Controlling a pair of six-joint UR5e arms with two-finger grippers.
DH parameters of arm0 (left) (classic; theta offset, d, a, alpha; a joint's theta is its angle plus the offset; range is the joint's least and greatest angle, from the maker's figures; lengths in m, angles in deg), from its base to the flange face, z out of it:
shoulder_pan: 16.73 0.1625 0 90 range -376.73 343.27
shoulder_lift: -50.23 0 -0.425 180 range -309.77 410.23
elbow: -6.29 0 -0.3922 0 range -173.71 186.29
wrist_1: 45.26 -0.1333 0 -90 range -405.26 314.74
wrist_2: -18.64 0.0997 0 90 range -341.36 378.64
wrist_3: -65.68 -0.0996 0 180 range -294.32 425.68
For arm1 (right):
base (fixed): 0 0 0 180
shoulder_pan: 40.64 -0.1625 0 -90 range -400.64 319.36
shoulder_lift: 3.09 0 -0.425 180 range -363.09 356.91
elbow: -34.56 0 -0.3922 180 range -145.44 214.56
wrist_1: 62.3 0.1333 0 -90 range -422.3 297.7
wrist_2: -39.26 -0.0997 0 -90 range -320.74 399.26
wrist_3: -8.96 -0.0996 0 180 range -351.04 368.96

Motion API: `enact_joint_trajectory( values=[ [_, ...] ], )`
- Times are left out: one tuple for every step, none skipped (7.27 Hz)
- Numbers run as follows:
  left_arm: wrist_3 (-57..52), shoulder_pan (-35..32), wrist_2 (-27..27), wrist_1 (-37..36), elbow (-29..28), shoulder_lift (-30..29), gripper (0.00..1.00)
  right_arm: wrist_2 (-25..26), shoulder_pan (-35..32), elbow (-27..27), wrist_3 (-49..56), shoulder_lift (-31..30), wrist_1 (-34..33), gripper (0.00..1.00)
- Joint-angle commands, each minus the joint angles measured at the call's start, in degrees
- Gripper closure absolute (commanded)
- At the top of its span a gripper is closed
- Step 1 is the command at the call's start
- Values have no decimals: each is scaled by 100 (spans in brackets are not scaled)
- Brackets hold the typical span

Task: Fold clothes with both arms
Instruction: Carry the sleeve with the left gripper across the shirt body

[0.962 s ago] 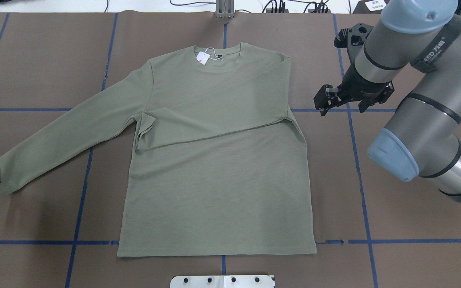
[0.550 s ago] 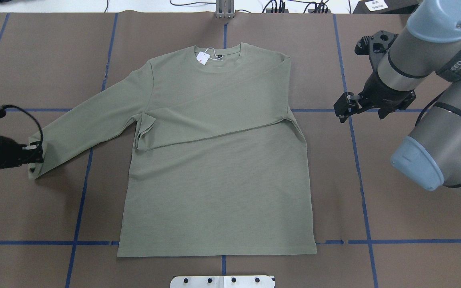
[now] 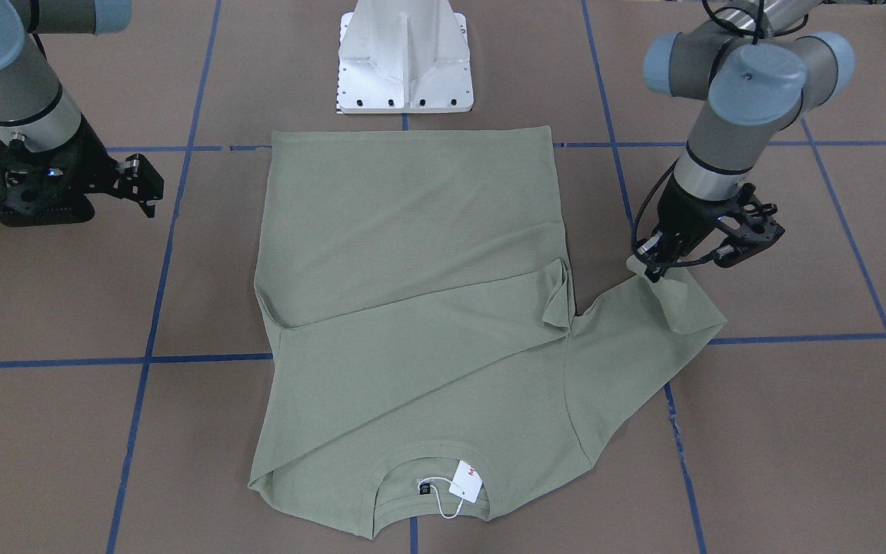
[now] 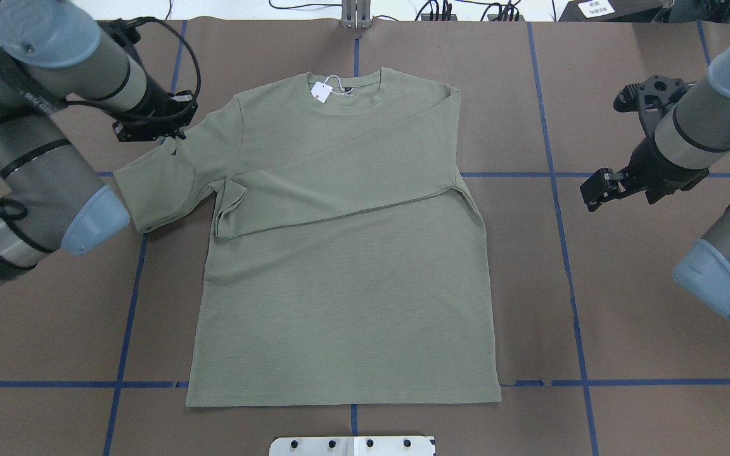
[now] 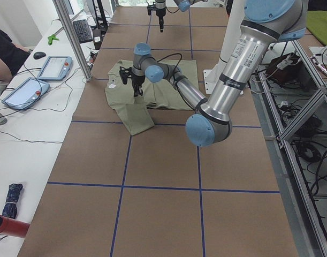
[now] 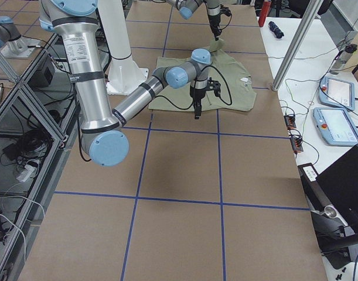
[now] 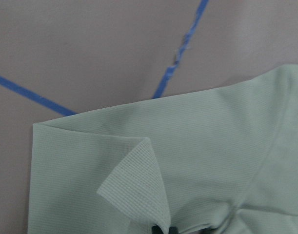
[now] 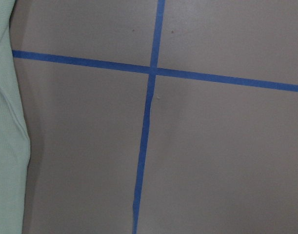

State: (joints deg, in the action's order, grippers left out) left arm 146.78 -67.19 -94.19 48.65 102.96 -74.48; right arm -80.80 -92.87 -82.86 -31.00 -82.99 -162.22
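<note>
overhead exterior: shirt [image 4: 339, 266] collar [image 4: 346, 85] far, hem [image 4: 339, 400] near; left gripper [image 4: 168, 135] seemingly pinching sleeve [image 4: 162, 190]

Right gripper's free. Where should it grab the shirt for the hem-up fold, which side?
Probably the hem corner on the robot's right, approached low from the bare table outside that edge. The shirt lies flat there, so only that free corner offers an edge to slip a finger under. The right gripper hangs on that side; the left gripper is shut on the sleeve cuff.

arms: left arm [image 4: 35, 171], right arm [image 4: 694, 123], grey tubes | joints: light-blue caps [image 4: 96, 218] | bands: black straps [image 4: 28, 95], white lettering | cables [image 4: 195, 63]: black loops | base: white pedestal [image 3: 406, 54]
</note>
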Motion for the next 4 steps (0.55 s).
enact_joint_trajectory(
  values=[
    [393,-26,-195,13,-1117,-1646,100,-8,-77,-35,15,-402,298,0],
    [919,383,-274,118,-1680,-2463,100,-34,-146,-88,32,-499,368,0],
    [1377,770,-275,293,-1964,-3010,100,-156,-208,-88,33,-526,368,0],
    [1677,1227,-232,582,-2124,-3207,100,-253,-226,-62,41,-535,368,0]
  ],
)
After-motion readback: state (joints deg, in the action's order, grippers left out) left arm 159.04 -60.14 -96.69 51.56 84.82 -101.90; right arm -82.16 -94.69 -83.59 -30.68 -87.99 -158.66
